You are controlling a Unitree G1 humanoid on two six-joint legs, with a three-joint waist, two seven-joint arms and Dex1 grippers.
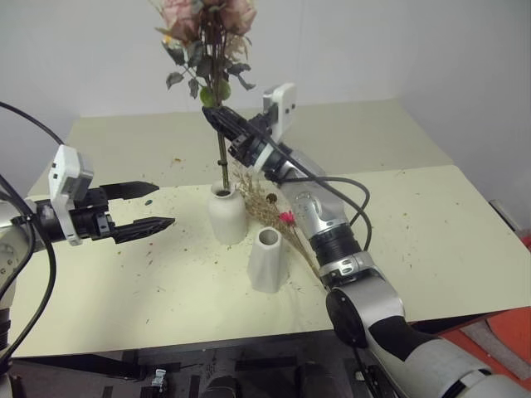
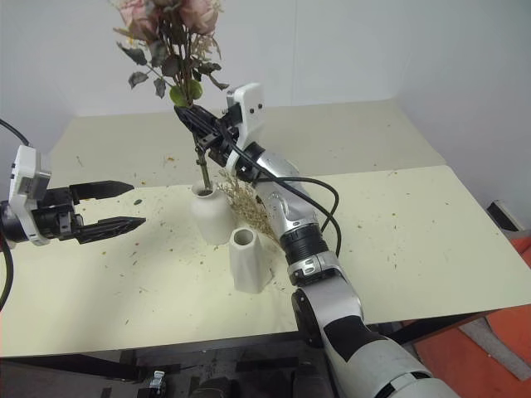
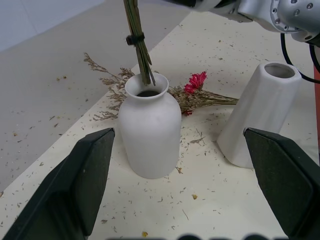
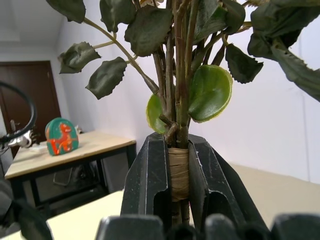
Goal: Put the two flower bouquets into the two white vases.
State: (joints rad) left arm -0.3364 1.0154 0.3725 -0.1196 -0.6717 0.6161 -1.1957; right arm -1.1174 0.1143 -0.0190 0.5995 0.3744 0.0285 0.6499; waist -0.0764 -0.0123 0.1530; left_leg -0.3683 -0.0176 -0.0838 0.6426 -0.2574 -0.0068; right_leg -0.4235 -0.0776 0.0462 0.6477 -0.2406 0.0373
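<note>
My right gripper [image 1: 214,116] is shut on the stems of the pale pink rose bouquet [image 1: 207,25], holding it upright. The stem ends [image 3: 145,75] dip into the mouth of the rounded white vase [image 1: 226,214]. In the right wrist view the fingers [image 4: 150,185] clamp the taped stems [image 4: 178,172]. The tapered white vase [image 1: 266,259] stands just in front of it, mouth free. The dry tan grass bouquet [image 1: 270,211] with a magenta flower [image 1: 287,218] lies on the table behind both vases, under my right arm. My left gripper [image 1: 153,206] is open, to the left of the rounded vase.
The cream table [image 1: 431,240] is strewn with dry plant crumbs. A second table top [image 1: 348,133] adjoins at the back. A black cable [image 1: 353,195] loops off my right forearm. An orange object [image 1: 498,332] sits past the table's right front edge.
</note>
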